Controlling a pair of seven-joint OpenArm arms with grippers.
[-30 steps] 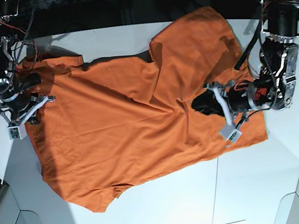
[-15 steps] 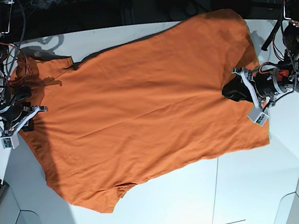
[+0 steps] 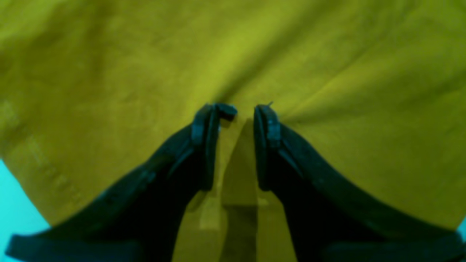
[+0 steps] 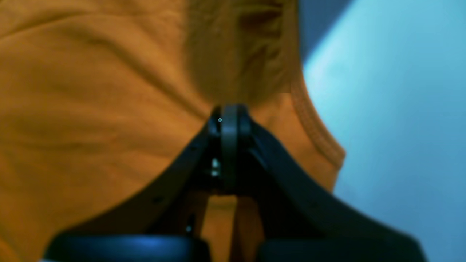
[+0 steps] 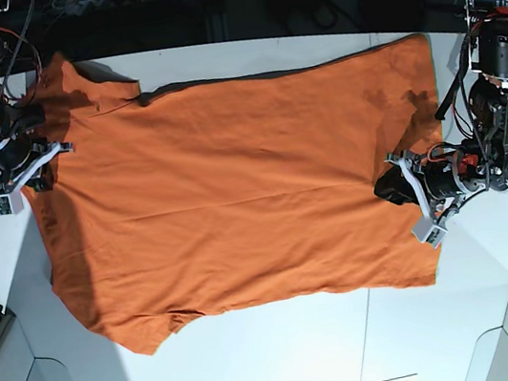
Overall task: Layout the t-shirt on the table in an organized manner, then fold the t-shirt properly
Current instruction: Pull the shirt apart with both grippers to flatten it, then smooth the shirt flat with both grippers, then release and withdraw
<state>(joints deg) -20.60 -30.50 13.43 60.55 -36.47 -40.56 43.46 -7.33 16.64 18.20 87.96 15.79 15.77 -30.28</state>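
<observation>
Right end effector pinching t-shirt, left end effector parted

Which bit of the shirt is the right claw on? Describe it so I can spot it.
Start at the white table and the orange shirt spread over it. At its far corner on the base view's left, the right claw pinches fabric just inside the ribbed collar, the only ribbed edge there.

The base view looks straight down from high on the whole bench, while both wrist views sit close behind their hands, sharing the t-shirt.
</observation>
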